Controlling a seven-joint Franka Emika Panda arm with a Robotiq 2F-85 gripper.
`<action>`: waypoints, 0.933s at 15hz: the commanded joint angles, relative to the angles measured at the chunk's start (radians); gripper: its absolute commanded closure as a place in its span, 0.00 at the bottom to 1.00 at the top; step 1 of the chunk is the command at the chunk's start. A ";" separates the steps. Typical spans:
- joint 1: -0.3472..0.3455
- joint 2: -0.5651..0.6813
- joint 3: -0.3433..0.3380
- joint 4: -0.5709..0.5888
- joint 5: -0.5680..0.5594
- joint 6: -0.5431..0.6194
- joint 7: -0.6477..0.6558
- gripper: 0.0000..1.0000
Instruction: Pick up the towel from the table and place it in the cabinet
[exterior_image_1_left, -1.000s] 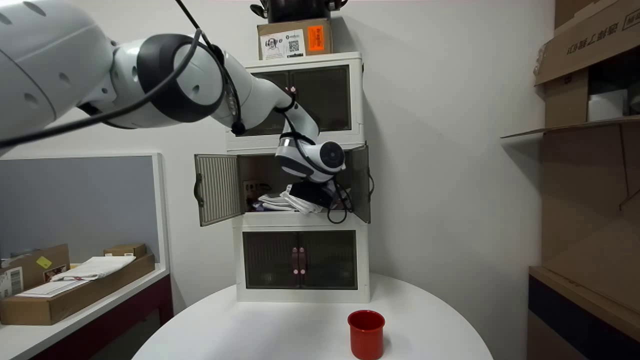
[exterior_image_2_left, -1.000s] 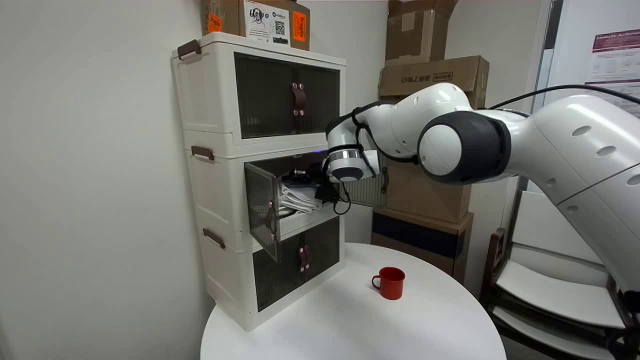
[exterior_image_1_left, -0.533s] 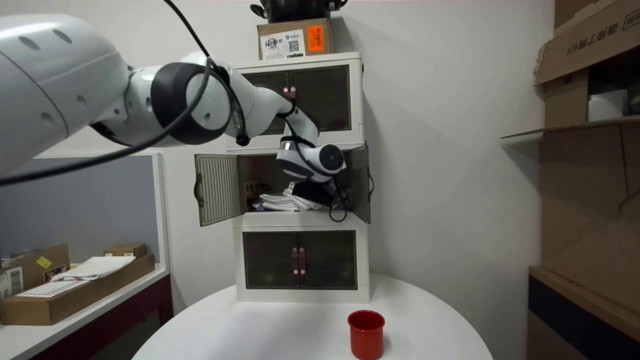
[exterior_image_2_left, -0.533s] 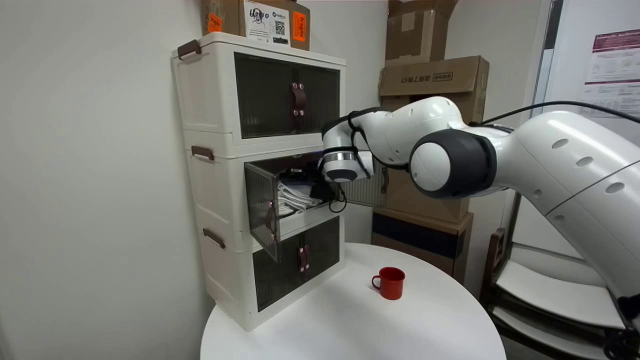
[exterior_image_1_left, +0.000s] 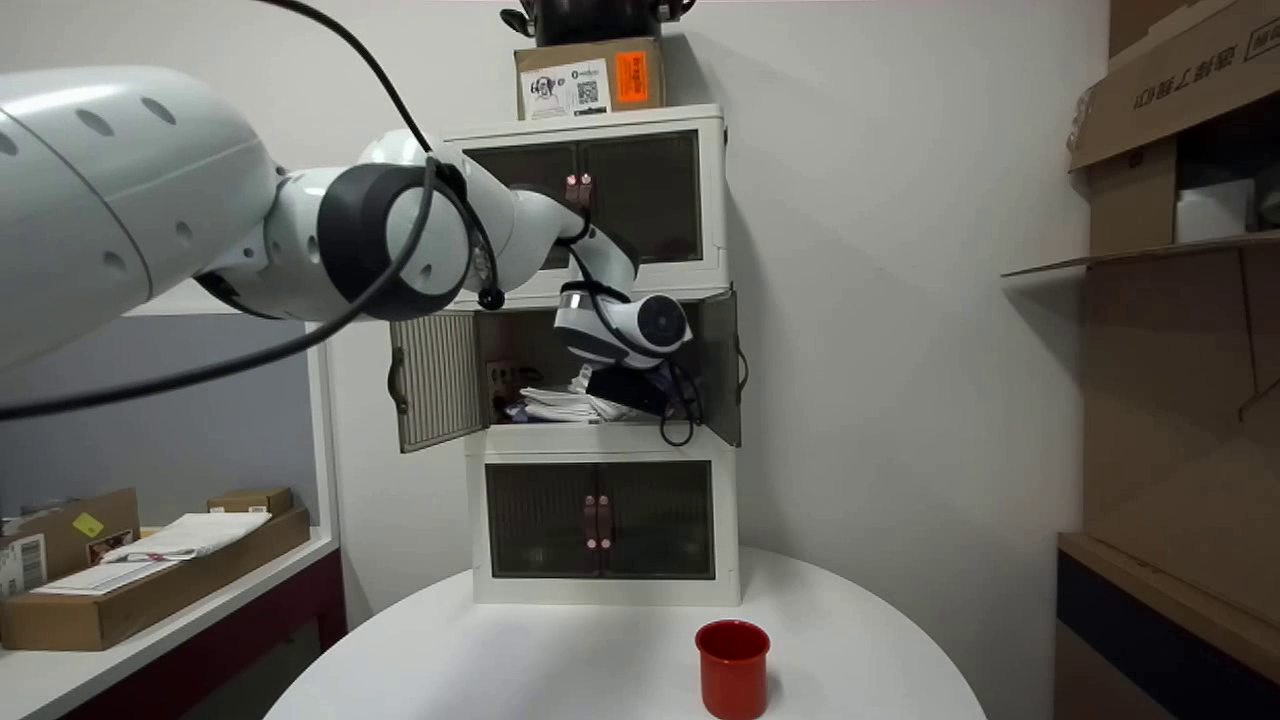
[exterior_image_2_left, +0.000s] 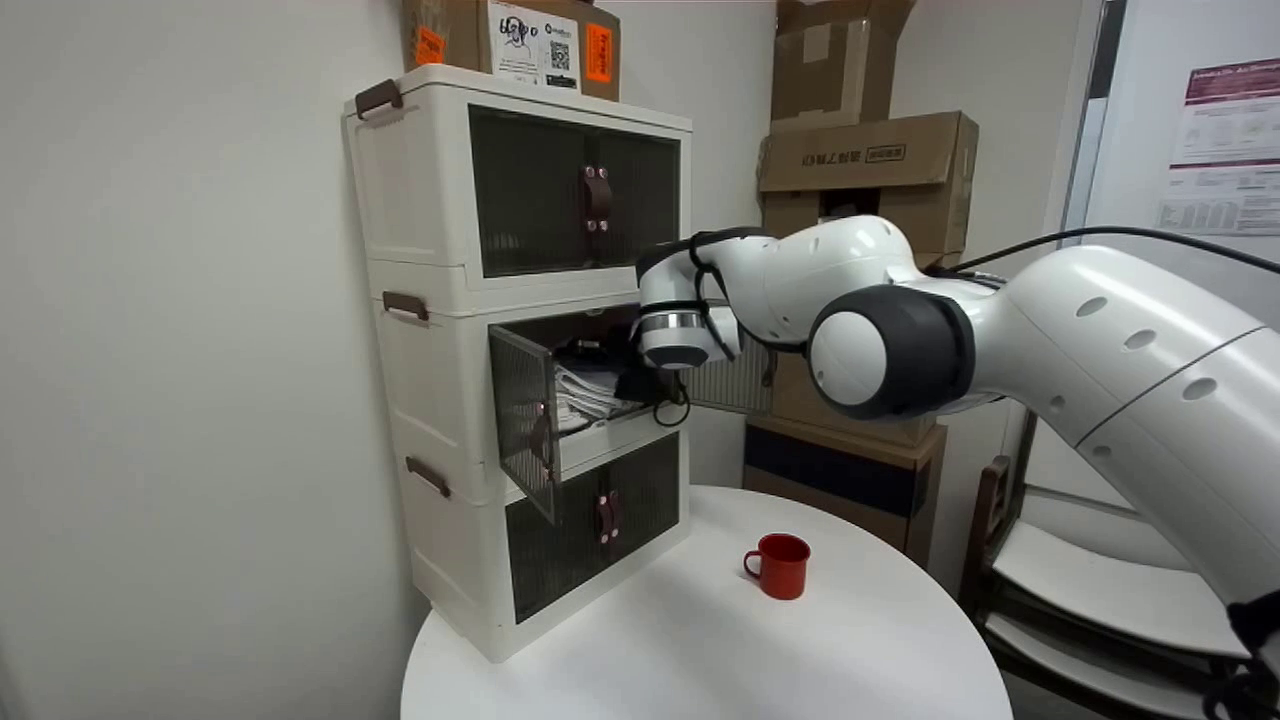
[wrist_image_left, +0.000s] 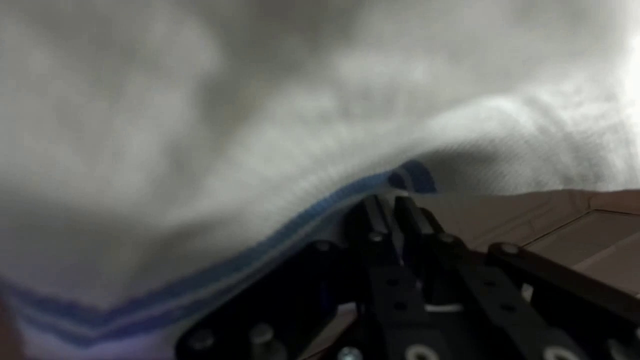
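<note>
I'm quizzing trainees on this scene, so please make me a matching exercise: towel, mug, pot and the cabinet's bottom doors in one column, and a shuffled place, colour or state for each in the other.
Column 1
1. Towel
2. Mug
3. Pot
4. Bottom doors

Column 2
A. Shut
B. White, with blue stripes along an edge
C. On the box atop the cabinet
D. Red, standing on the round table

Right pairs: 1-B, 2-D, 3-C, 4-A
</note>
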 joint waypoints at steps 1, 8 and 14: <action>0.002 0.035 0.014 0.068 -0.039 0.026 0.052 0.55; -0.011 -0.007 0.032 0.021 -0.050 0.009 0.155 0.03; -0.016 -0.060 0.009 -0.063 -0.181 -0.016 0.462 0.00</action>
